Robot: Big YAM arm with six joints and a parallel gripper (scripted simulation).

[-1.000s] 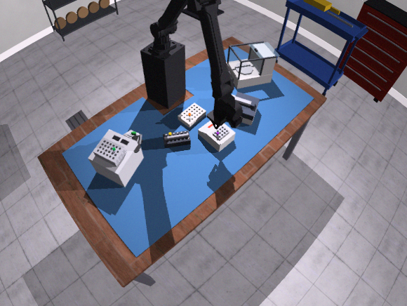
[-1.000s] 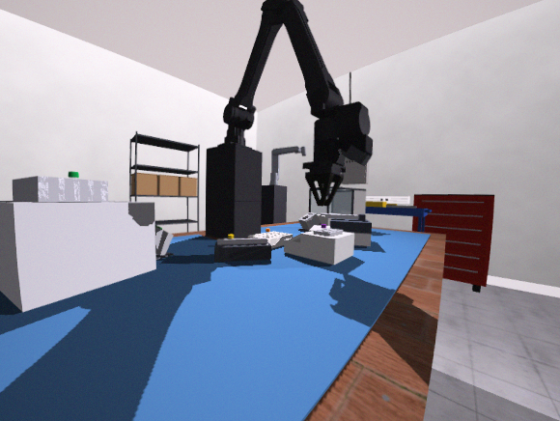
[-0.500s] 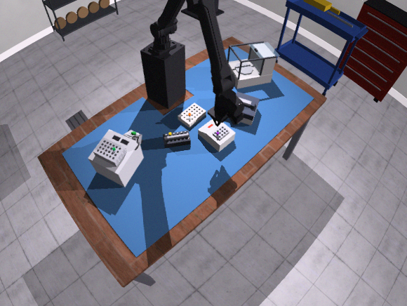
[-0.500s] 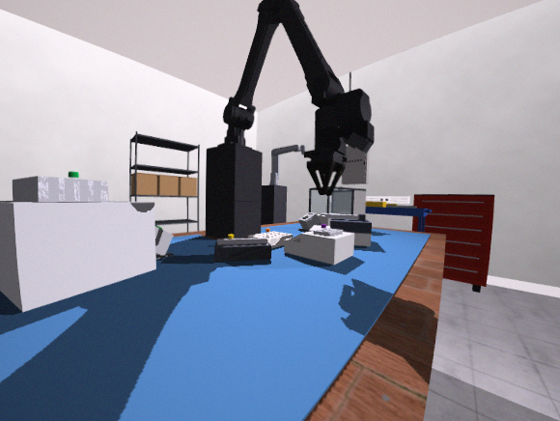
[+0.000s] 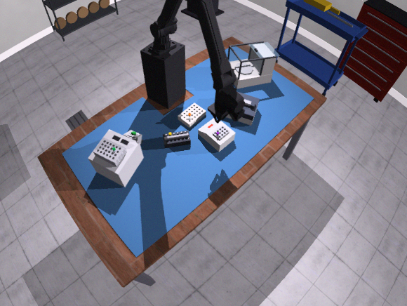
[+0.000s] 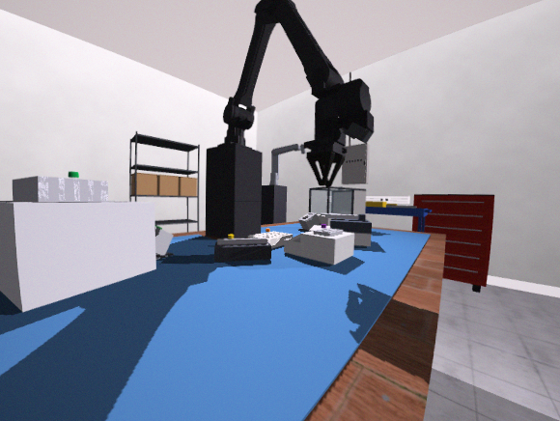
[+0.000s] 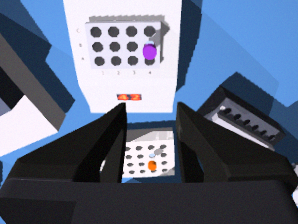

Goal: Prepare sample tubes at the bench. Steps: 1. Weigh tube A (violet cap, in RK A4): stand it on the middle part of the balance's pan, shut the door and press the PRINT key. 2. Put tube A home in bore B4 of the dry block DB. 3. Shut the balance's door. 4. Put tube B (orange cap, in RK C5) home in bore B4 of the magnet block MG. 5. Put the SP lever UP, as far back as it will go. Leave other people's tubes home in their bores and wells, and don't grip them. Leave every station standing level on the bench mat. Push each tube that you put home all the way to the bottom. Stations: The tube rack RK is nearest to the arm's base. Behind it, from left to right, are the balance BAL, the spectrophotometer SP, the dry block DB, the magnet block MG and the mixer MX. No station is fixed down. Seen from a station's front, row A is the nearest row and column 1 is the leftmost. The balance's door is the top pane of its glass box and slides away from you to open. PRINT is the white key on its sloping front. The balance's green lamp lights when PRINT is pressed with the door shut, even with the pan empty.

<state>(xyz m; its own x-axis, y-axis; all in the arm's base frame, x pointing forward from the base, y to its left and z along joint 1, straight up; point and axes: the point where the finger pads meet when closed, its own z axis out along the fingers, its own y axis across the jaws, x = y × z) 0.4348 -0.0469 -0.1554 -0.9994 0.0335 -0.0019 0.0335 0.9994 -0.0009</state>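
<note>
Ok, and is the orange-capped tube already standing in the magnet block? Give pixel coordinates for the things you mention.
No, the orange cap [image 5: 189, 114] [image 6: 267, 230] [image 7: 152, 165] is at the white tube rack [image 5: 195, 111] [image 6: 285, 237] [image 7: 131, 172].

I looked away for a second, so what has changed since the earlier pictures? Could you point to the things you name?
The gripper [image 5: 218, 120] [image 6: 327, 185] [image 7: 151, 111] has risen farther above the dry block [image 5: 210, 135] [image 6: 319, 246] [image 7: 85, 90], its fingers drawn closer together. It took hold of nothing. The violet-capped tube [image 5: 217, 132] [image 6: 323, 226] [image 7: 149, 51] stayed in the block; the balance [image 5: 254, 80] stayed put.
</note>
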